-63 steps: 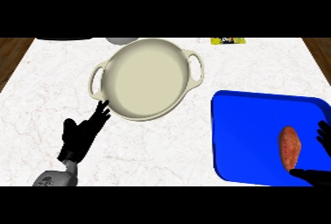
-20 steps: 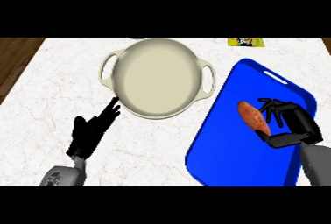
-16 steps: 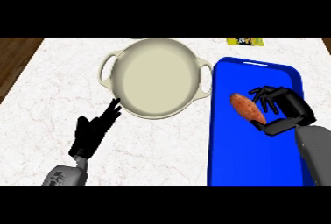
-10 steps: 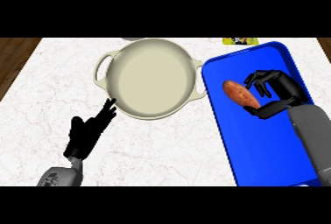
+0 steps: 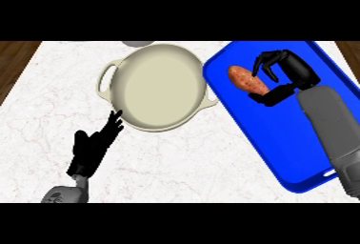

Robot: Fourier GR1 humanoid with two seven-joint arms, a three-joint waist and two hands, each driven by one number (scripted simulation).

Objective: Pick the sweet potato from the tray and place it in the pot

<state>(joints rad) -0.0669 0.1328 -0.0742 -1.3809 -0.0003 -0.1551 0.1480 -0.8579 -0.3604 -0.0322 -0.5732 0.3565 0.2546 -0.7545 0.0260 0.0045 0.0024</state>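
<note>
since half a second back, the right hand [image 5: 299, 71] and the sweet potato [image 5: 247, 80] have edged toward the far left part of the tray [image 5: 281, 138], nearer the pot [image 5: 158, 86]. the black fingers [image 5: 267, 59] curl over the far side of the sweet potato and the thumb [image 5: 271, 97] hooks in from the near side, so it sits pinched between them. it is over the tray, not in the pot. whether it is lifted off the tray or lying on it i cannot tell from here.

the sweet potato is an orange-brown tapered oval, long axis running far-left to near-right. the tray is a glossy blue rectangle with rounded corners and a raised lip. the pot is cream, round and shallow, smooth inside, with a loop handle on each side – its right handle lies just beside the tray's left edge.

my left hand [image 5: 95, 147] is held over the white, faintly veined marble counter [image 5: 197, 167], fingers straight and slightly spread, tips just beside the pot's near rim – contact i cannot judge. dark wood [image 5: 14, 62] shows past the counter's left edge.
</note>
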